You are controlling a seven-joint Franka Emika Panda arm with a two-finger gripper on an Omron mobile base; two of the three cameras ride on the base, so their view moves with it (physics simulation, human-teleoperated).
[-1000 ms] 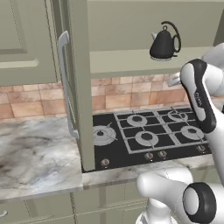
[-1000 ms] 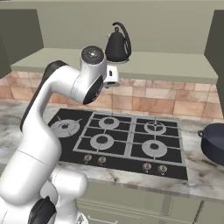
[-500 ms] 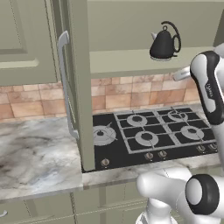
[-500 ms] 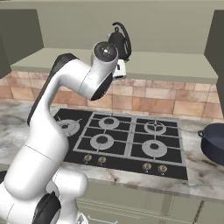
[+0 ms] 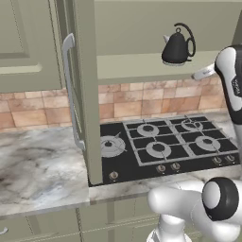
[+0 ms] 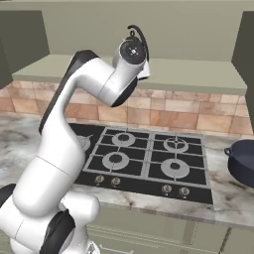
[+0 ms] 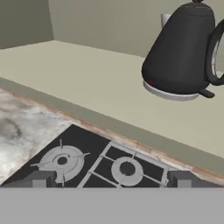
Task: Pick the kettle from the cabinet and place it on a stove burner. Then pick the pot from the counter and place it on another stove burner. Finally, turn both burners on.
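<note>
One kettle point(image 5: 177, 46) stands upright on the open cabinet's shelf point(image 5: 142, 64), above the stove point(image 5: 163, 144). The jaws are spread wide and empty, apart from it. The navy pot point(image 6: 242, 161) rests on the bench point(image 6: 233, 198) right of the stove.

Kettle on the cabinet shelf, seen from the hand

The dark kettle point(image 7: 181, 48) is seen upright at the upper right, resting on the pale olive floor of the cabinet point(image 7: 87, 83), with its loop handle cut off by the right edge. Below the shelf's front edge, a strip of the marbled counter point(image 7: 22, 127) is seen at the left, and beside it the black hob. The wide silvery stove burner point(image 7: 62, 161) with thin prongs is placed at lower left, a smaller grated burner point(image 7: 127, 169) just beside it. The two grey fingertips point(image 7: 39, 178) are set well apart at the bottom, with nothing between them.
</note>
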